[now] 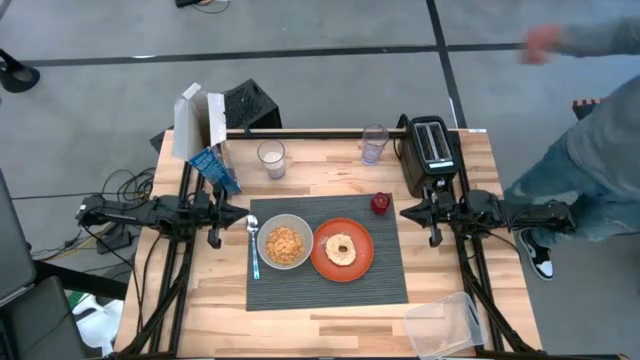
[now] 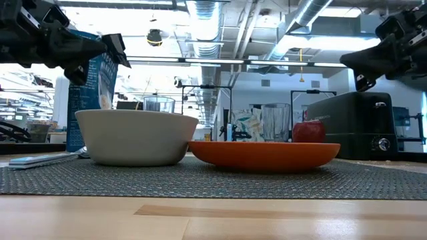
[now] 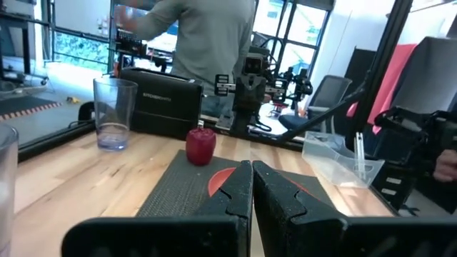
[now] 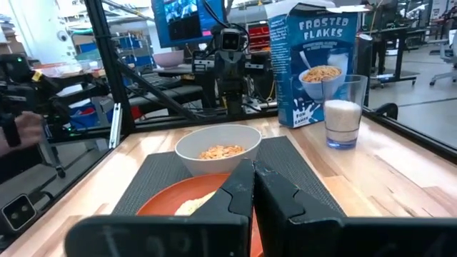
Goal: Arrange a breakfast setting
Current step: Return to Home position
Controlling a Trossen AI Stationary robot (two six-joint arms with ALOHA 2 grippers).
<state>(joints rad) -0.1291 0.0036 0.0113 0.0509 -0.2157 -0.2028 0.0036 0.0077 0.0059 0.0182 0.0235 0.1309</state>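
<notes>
Wooden table (image 1: 200, 310) holds the dark grey ribbed rectangular placemat (image 1: 380, 285): pale grey bowl (image 1: 263, 240), metal spoon (image 1: 253, 250) at its 9 o'clock, red-orange round plate (image 1: 318, 258) at 3, small red round item (image 1: 380, 203) at the mat's 1. Left gripper (image 1: 232, 213) and right gripper (image 1: 412, 211) hover clenched, empty, at 10 and 2. Person (image 1: 600, 150) at the table's 3 o'clock could be struck by a wide homing swing; at table height the plate's rim hides its contents

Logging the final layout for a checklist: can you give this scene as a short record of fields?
placemat: table centre
bowl: on mat, left half, cereal inside
plate: on mat, right of bowl, bread on it
spoon: on mat, left of bowl
apple: mat's far right corner
left gripper: jaws shut, raised beside mat's left edge
right gripper: jaws shut, raised beside mat's right edge
</notes>
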